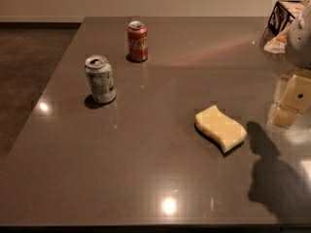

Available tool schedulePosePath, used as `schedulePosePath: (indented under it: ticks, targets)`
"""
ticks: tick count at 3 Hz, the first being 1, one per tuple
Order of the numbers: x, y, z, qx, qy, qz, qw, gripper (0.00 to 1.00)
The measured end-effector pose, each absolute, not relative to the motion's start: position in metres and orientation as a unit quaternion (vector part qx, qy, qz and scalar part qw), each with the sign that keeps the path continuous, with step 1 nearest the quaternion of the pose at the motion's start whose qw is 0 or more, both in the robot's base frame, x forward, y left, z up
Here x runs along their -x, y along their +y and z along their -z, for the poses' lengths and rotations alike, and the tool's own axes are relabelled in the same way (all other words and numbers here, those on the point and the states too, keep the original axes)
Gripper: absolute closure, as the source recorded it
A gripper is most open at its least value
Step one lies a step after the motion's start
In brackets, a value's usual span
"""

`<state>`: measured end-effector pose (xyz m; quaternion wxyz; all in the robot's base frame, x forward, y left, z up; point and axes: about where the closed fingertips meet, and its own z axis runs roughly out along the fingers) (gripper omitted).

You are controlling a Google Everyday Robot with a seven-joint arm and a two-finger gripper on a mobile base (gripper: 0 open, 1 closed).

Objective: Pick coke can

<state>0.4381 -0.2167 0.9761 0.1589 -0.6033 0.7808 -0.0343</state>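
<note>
The coke can [137,41] is red with white script and a silver top. It stands upright on the dark table [146,178], at the far left of the middle. My gripper [290,103] is cream-coloured and hangs above the table's right edge, far to the right of the can and nearer the camera. It holds nothing that I can see. Its shadow falls on the table at the lower right.
A white-and-green can [100,79] with a silver top stands upright in front and to the left of the coke can. A yellow sponge [220,128] lies between the cans and my gripper. A black wire rack [284,16] with packets sits at the far right corner.
</note>
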Motion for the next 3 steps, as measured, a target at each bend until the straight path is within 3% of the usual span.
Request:
schedulePosePath:
  ticks: [2,3]
  targets:
    - [-0.442,-0.215,-0.978,0.606,0.779,0.023,0.159,0.0]
    - [-0.476,-0.197,-0.98,0.607,0.772,-0.018,0.187,0.0]
